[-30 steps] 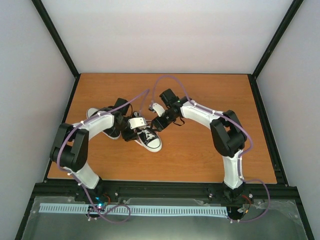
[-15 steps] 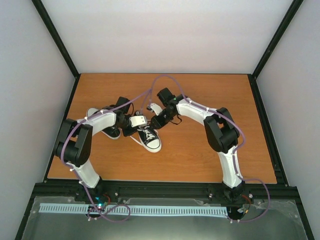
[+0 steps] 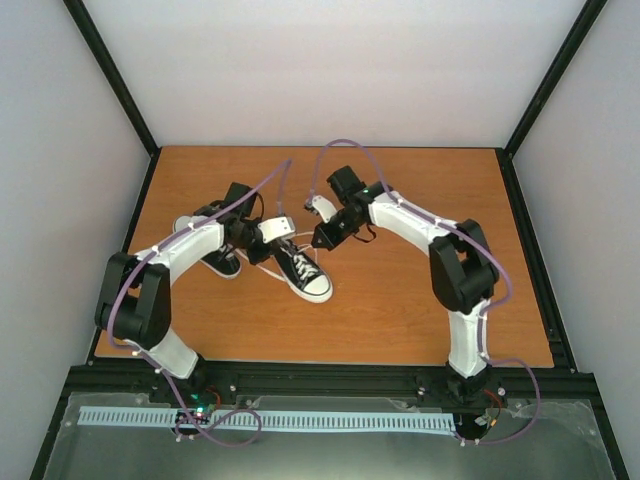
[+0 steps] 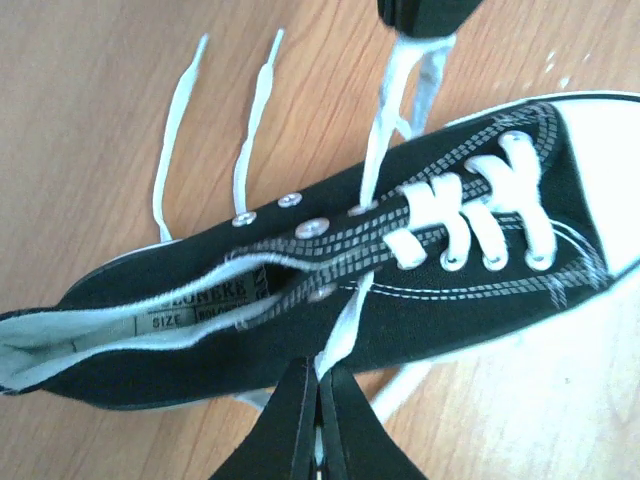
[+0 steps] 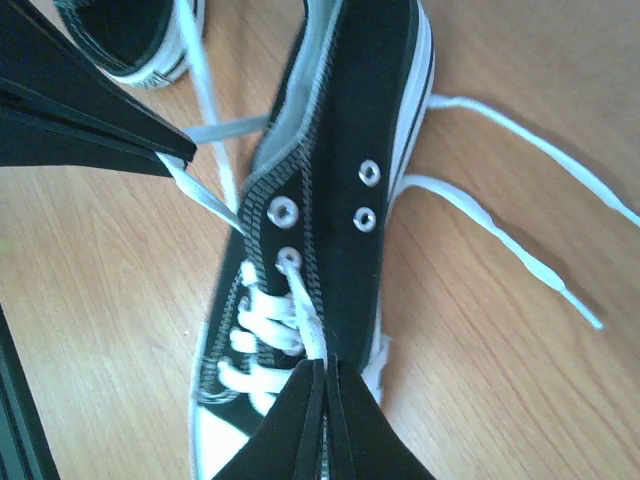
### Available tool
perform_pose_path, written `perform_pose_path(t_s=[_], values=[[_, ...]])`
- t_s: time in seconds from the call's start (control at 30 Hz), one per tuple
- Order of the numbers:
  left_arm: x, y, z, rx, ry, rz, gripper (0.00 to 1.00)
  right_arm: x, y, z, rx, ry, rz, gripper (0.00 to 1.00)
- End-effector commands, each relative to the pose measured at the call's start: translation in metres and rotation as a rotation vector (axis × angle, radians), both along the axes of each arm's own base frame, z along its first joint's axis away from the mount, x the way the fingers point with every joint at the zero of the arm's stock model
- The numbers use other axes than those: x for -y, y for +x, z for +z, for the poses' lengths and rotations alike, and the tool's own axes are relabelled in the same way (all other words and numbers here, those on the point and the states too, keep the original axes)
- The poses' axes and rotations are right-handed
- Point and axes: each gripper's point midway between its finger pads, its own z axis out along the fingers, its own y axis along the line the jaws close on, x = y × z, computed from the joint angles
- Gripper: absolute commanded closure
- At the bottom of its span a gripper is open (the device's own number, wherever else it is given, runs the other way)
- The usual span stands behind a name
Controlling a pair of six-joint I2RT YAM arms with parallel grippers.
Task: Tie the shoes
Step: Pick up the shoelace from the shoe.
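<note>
One of the shoes (image 3: 306,276), black with a white toe cap, lies mid-table between both arms. In the left wrist view this shoe (image 4: 300,310) lies across the frame, unlaced at the top eyelets. My left gripper (image 4: 320,385) is shut on a white lace (image 4: 345,325) running from the near-side eyelet. My right gripper (image 5: 325,365) is shut on the other lace (image 5: 305,300), out to the right of the same shoe (image 5: 350,150). Each gripper shows in the other's wrist view: the left gripper (image 5: 165,150) and the right gripper (image 4: 420,25). The second shoe (image 3: 212,256) lies to the left, partly under the left arm.
Two loose lace ends (image 4: 215,130) trail over the wooden table (image 3: 420,300) on the shoe's far side, and the same ends (image 5: 520,190) show in the right wrist view. Black frame posts and white walls bound the table.
Both grippers have shut on the laces. The arms have drawn slightly apart and back, and the middle shoe has shifted right.
</note>
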Motion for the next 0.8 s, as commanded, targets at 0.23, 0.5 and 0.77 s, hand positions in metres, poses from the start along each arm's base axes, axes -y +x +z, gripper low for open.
perform_pose_path(t_s=[0.23,0.5,0.77], values=[[0.041,-0.007,0.115,-0.02,-0.3,-0.017,0.99,0.049,-0.02,0.101,0.234,-0.002,-0.07,0.97],[0.051,-0.017,0.186,-0.022,-0.357,-0.041,0.99,0.072,-0.035,0.19,0.392,0.029,-0.117,0.97],[0.058,-0.049,0.23,-0.081,-0.439,-0.087,0.99,0.083,-0.053,0.211,0.441,0.05,-0.1,0.92]])
